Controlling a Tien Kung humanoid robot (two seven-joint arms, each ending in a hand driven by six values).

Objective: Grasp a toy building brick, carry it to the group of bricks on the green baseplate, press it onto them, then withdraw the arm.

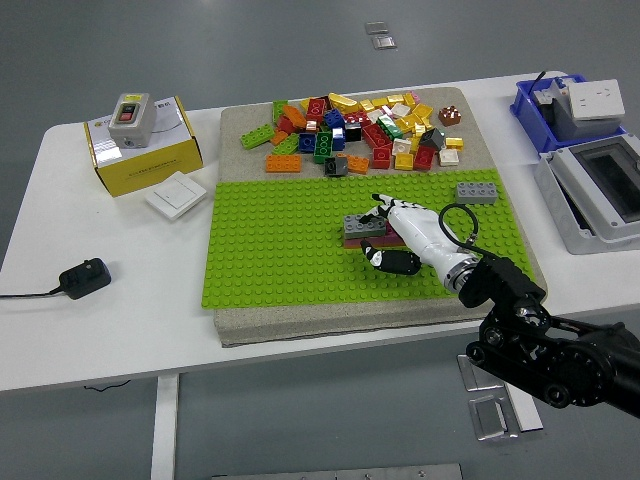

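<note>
Touching studded grey brick (pixel 362 225): white right hand (pixel 405 232).

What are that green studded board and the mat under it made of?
The green baseplate looks like moulded plastic: even colour and regular rows of studs. The mat beneath seems to be coarse woven fabric, beige and matte; what lies inside it cannot be seen.

Bright green studded plastic baseplate (pixel 280 250) on a beige fabric mat (pixel 245 120); grey brick (pixel 362 224) over a magenta one (mostly hidden); multicoloured loose brick pile (pixel 350 125); white bench (pixel 110 320).
</note>
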